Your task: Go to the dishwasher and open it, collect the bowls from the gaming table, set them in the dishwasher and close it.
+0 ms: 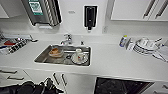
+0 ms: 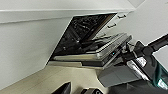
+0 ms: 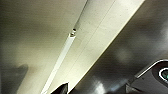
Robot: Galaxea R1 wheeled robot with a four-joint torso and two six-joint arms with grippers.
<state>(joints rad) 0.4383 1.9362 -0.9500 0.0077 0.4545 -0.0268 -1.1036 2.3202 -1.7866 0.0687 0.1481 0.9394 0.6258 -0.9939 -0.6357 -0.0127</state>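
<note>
- We face the sink [image 1: 62, 55]; the dishwasher [image 1: 120, 86] gapes dark under the counter [image 1: 112, 60] to our right.
- Its door [image 2: 110, 48] hangs lowered — ready, we judge, for loading bowls.
- Whether our grippers are wide or closed, we cannot tell.

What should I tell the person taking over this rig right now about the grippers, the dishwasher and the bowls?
Grippers: I cannot tell whether either is open or shut.
Dishwasher: the under-counter dishwasher with the dark interior is open, its door dropped down; the head view shows its dark opening under the white counter, right of the steel sink.
Sink holds an orange-brown bowl and a white mug on a plate; white plates are stacked on the counter.
Done: dishwasher opened.
Left: collect the bowls from the gaming table, load them, close the door.
</note>
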